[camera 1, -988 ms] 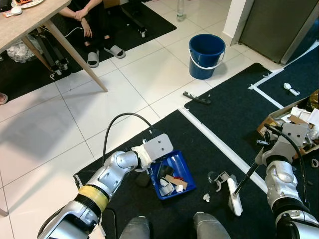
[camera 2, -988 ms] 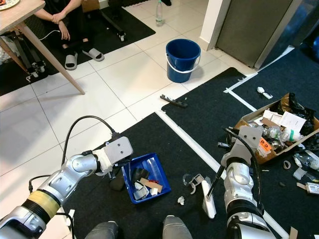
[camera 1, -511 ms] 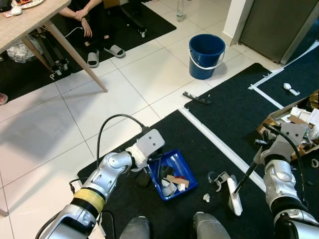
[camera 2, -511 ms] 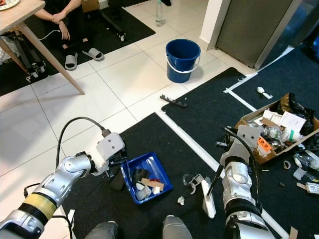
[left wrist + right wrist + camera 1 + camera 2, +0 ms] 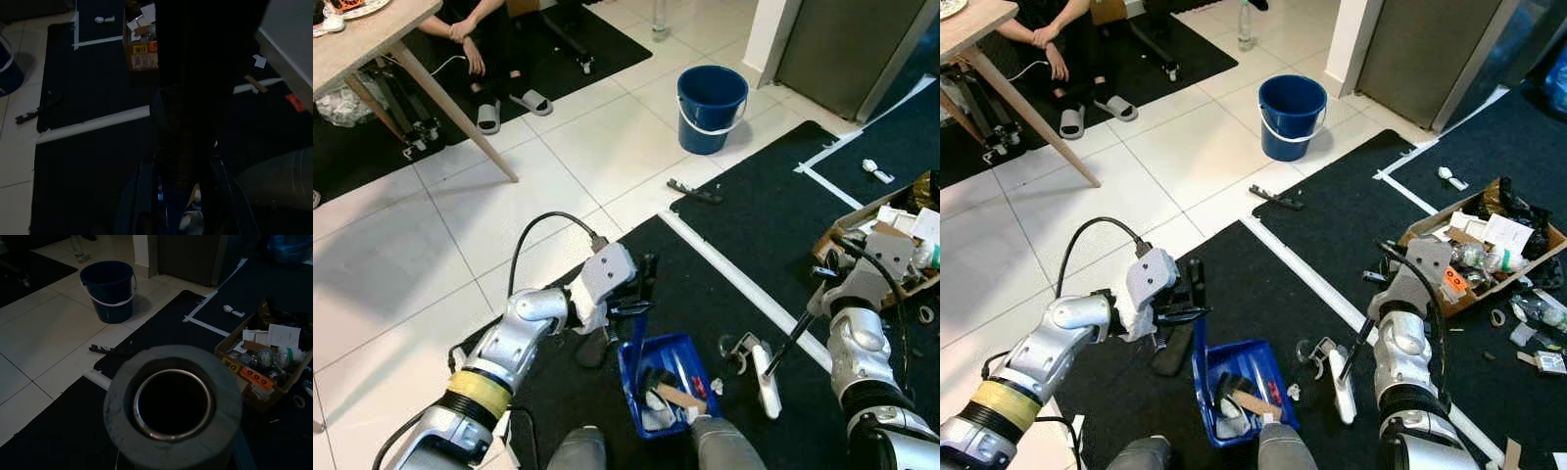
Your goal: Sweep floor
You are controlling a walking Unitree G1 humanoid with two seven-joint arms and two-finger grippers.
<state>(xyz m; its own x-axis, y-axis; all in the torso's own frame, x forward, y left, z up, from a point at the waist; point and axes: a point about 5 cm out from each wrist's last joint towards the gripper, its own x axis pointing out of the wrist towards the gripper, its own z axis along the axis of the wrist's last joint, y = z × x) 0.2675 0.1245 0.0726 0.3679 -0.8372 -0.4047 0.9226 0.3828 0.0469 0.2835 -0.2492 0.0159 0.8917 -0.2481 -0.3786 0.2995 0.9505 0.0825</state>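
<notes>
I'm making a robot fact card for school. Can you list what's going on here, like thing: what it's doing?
left gripper: holds the blue dustpan's handle, fingers shut on it
blue dustpan: on the black mat, holding scraps
right gripper: holds the black handle of the white brush, whose head rests on the mat
blue bucket: upright on the white tiles
cardboard box: full of rubbish, on the robot's right
person: seated by the table

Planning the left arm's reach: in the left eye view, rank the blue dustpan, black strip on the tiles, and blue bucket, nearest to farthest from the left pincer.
1. Blue dustpan, held by its handle in the left pincer.
2. Black strip, ahead at the mat's edge.
3. Blue bucket, farthest, on the tiles.
</notes>
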